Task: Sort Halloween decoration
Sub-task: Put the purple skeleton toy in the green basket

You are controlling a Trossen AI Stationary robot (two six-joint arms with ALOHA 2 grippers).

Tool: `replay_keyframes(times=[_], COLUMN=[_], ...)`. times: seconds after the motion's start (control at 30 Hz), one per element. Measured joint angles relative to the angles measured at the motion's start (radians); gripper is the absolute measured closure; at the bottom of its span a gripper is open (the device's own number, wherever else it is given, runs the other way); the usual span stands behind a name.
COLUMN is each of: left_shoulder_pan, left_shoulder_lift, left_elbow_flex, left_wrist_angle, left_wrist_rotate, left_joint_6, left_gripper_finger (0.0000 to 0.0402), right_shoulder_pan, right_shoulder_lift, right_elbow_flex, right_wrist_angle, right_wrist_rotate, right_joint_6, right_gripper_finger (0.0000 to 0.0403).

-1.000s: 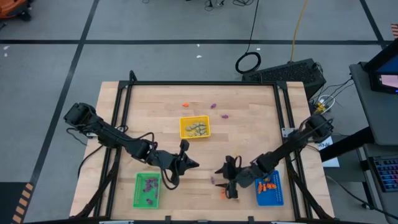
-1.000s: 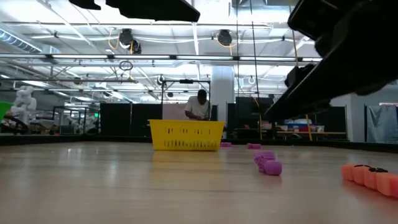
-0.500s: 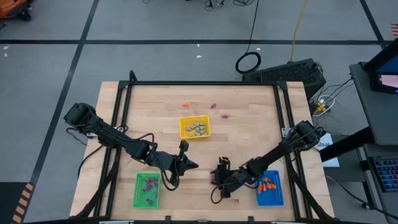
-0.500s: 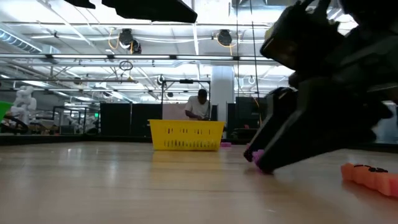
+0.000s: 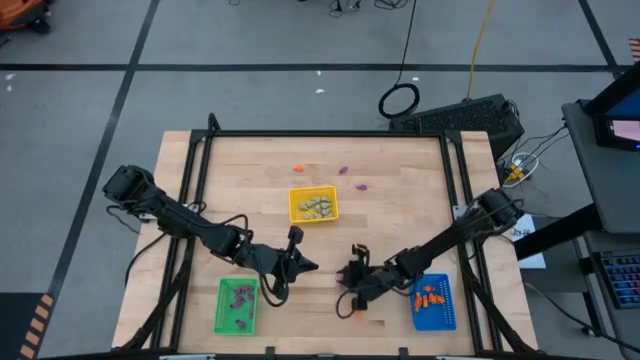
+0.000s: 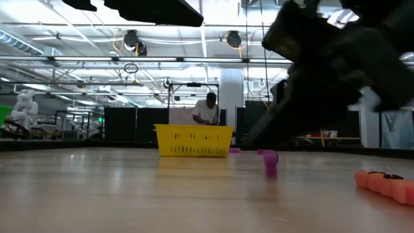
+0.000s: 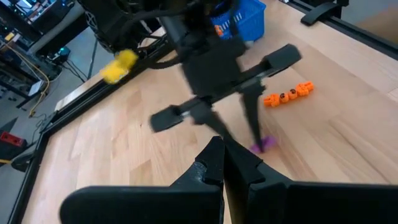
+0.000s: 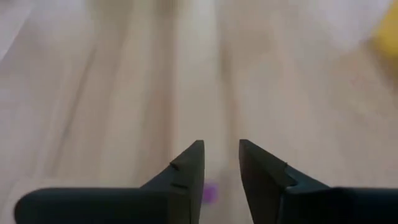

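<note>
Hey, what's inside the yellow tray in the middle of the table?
The yellow tray holds a small heap of pale beige-grey trinkets. From table height its slotted wall hides them, so an exact count, and anything lying under the heap, cannot be made out.

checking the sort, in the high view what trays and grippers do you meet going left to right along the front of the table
green tray → left gripper → right gripper → blue tray

Purple trinket between fingers, orange trinket on table
</note>
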Motion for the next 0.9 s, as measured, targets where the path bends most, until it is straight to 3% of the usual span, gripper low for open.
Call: replay_keyframes(times=[0.2,0.4,0.5,0.6,0.77,0.9], left_shoulder_pan=[0.0,0.0,0.0,0.0,0.0,0.0], left_shoulder_lift=[0.0,0.0,0.0,0.0,0.0,0.0], left_elbow_flex=[-0.013,-0.026,-0.026,-0.026,-0.026,-0.026], left_wrist_angle=[0.002,0.0,0.001,0.006,0.007,0.007], left_wrist_rotate=[0.0,0.0,0.0,0.0,-0.001,-0.001], left_joint_6=[-0.031,-0.066,-0.069,-0.068,-0.072,-0.072], left_gripper_finger=[0.0398,0.0398,0.0398,0.0398,0.0398,0.0398], right_shoulder_pan=[-0.027,-0.026,-0.026,-0.029,-0.068,-0.077], right_shoulder_lift=[-0.065,-0.063,-0.053,-0.036,-0.017,-0.017], right_elbow_flex=[0.0,0.0,0.0,0.0,0.0,0.0], right_wrist_angle=[-0.13,-0.134,-0.139,-0.129,-0.093,-0.085], right_wrist_rotate=[-0.015,-0.162,-0.173,-0.18,-0.303,-0.302], right_joint_6=[0.016,-0.145,-0.219,-0.308,-0.37,-0.401], right_gripper_finger=[0.0282,0.0237,0.0225,0.022,0.0227,0.0247])
